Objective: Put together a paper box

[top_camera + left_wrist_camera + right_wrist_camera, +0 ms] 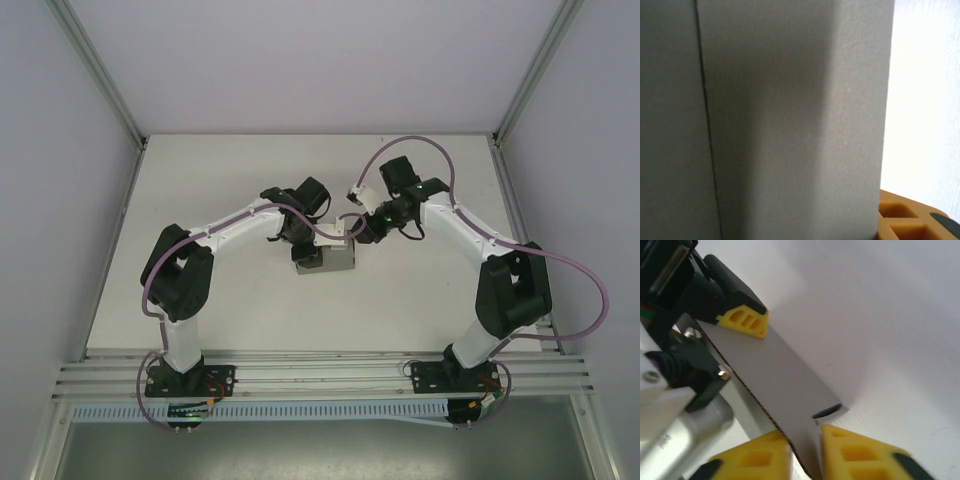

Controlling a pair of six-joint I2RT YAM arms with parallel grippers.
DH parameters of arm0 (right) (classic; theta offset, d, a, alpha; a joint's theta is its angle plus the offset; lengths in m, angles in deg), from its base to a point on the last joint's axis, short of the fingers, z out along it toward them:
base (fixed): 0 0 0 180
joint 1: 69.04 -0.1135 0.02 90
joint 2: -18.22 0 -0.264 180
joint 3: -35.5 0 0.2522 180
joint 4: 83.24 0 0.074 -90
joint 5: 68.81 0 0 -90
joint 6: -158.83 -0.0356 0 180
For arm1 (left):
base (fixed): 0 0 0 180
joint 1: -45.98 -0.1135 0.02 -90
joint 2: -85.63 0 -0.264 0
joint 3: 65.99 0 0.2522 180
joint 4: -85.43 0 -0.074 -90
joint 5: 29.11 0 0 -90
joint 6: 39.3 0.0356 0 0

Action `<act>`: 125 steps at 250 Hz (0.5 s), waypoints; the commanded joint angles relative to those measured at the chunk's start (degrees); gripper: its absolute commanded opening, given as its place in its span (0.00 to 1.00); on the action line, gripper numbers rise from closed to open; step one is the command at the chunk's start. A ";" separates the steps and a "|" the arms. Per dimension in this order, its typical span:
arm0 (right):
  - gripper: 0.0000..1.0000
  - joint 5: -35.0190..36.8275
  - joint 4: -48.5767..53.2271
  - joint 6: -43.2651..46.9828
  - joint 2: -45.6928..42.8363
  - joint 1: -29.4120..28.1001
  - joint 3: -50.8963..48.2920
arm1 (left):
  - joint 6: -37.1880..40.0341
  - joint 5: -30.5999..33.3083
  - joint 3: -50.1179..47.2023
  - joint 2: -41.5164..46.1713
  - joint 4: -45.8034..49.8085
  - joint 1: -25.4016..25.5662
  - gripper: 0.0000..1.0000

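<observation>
The paper box (pixel 330 262) is a small grey card box at the table's middle, with both grippers meeting over it. My left gripper (pixel 303 245) comes in from the left; its grey wall (pixel 790 120) stands right in front of the left wrist camera, with one orange fingertip (pixel 905 222) beside it and the other finger hidden. My right gripper (pixel 806 450) is closing on a thin grey flap of the paper box (pixel 785 380). The flap's edge runs up between the two yellow pads. A yellow finger (pixel 747 320) of the left gripper presses the flap's far end.
The white table (pixel 220 180) has metal frame posts at its back corners and an aluminium rail (pixel 320 375) along the near edge by the arm bases. Purple cables loop off both arms.
</observation>
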 commanded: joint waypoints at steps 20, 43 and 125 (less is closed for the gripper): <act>0.02 5.77 -1.03 -4.53 -1.22 -2.93 0.06 | -1.25 -0.63 0.41 -1.37 -1.23 -0.39 0.43; 0.00 8.53 -3.55 -10.04 -2.59 -4.05 -1.15 | -2.44 -0.60 1.33 -1.42 -1.50 -0.35 0.43; 0.00 18.78 -16.63 -42.41 -6.92 -6.36 -8.39 | -7.51 -0.94 6.45 -4.79 -0.83 -0.34 0.44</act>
